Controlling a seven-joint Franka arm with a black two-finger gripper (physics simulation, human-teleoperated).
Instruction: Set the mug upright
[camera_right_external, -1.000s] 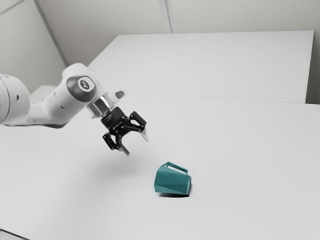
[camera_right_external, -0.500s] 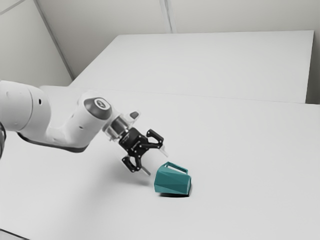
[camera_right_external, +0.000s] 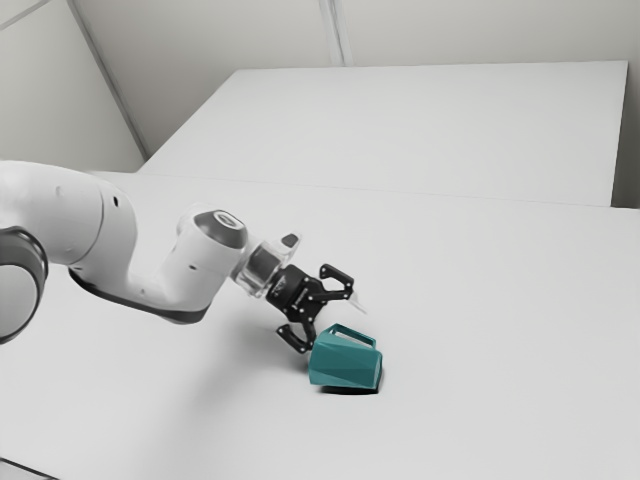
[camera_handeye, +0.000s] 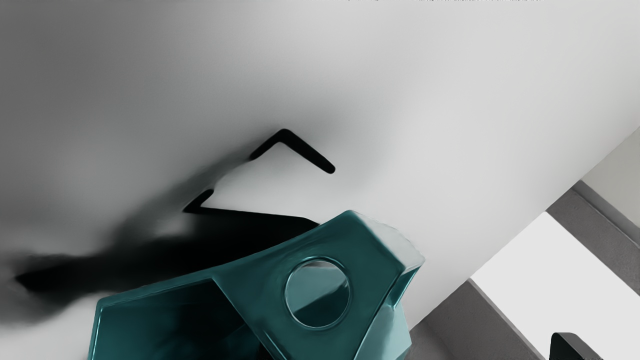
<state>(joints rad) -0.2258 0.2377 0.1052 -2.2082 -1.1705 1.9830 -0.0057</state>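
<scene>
Black, angular and jointed, the gripper (camera_right_external: 338, 327) stands open near the middle of the exterior view, its fingers spread apart. One pale, slim fingertip (camera_right_external: 358, 301) hangs above the mug (camera_right_external: 345, 362); the other finger runs down to the mug's edge, its end hidden, so whether they touch I cannot tell. Below the centre of that view, the mug lies on its side, teal and cut in flat facets, with its angular handle (camera_right_external: 354, 334) uppermost. Under it sits a hard black shadow (camera_right_external: 350, 391) on the smooth, matt white table (camera_right_external: 500, 310). From the upper left reaches the arm (camera_right_external: 150, 275), glossy white and rounded, with dark grey bands. In the wrist view, the mug's sheen, crisp edges and a round detail show close before the gripper.
</scene>
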